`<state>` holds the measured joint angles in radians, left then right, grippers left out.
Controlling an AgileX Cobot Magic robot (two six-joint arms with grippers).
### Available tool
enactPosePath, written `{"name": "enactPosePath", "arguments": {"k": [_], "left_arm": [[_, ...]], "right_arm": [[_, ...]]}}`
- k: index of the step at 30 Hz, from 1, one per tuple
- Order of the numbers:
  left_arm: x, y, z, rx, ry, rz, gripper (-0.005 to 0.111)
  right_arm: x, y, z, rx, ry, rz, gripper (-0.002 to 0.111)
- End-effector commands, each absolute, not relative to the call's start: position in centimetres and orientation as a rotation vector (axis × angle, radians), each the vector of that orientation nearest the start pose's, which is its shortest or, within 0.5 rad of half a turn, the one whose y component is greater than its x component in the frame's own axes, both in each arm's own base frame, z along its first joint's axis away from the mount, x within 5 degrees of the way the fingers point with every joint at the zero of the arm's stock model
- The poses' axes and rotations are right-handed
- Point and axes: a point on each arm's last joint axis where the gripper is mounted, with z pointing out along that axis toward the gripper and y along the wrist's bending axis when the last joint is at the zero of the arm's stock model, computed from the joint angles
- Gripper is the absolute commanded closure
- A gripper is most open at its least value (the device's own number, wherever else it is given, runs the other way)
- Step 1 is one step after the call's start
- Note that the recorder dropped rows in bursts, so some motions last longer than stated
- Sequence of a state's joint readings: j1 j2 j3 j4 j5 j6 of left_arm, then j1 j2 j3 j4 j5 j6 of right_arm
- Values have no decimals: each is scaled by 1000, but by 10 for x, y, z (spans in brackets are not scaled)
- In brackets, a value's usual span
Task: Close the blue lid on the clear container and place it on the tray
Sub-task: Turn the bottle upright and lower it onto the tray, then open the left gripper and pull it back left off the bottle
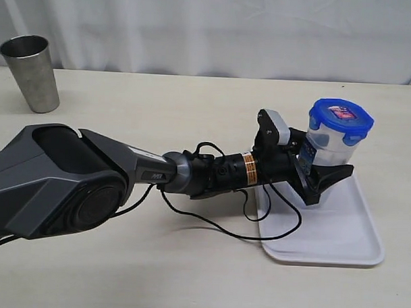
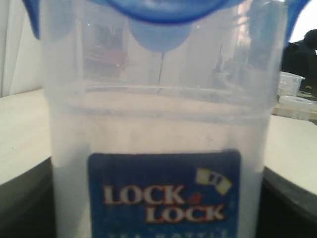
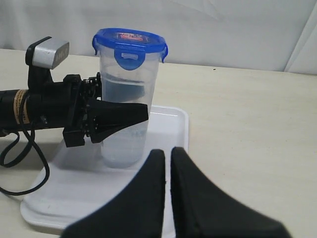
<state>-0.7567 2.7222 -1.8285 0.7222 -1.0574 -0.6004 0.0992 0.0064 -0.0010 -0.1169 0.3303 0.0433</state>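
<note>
Plainly, the clear container (image 1: 331, 146) stands upright on the far end of the tray (image 1: 344, 233), a tall, slightly tapered see-through tumbler with a blue printed label (image 2: 163, 193) reading LOCK LOCK low on its side. The blue lid (image 1: 341, 117) sits on its mouth, rounded at the corners, with tabs hanging down over the rim and a red-and-white sticker (image 1: 345, 113) on top. The tray is white, flat and low-rimmed, lying on the pale table (image 1: 188, 275).

The left gripper (image 1: 333, 184) reaches in low from the side, one black finger on each side of the container's lower half and close against its wall; whether they squeeze it or stand just free of it I cannot tell. A black cable (image 1: 257, 230) loops from that arm onto the near edge of the tray. The right gripper (image 3: 167, 151) hangs near the tray's edge, apart from the container, its two fingers pressed together with nothing between them. A grey steel cup (image 1: 33, 70) stands well apart at the far left corner of the table.
</note>
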Motion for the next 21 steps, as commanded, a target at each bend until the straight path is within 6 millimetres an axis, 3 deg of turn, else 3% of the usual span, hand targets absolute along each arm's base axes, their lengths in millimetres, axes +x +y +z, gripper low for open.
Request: {"name": "enactPosePath", "arguments": {"k": [1, 8, 17, 21], "left_arm": [[357, -407, 54, 922, 1263, -1208, 7], [363, -398, 52, 1011, 1246, -1185, 4], [379, -374, 57, 1146, 1351, -1207, 4], [378, -365, 69, 1332, 1353, -1201, 4]], "right_arm": [[54, 2, 184, -126, 1801, -17, 104], [54, 2, 184, -126, 1801, -17, 104], [54, 2, 184, -126, 1801, -17, 104], [54, 2, 184, -126, 1801, -17, 104]]}}
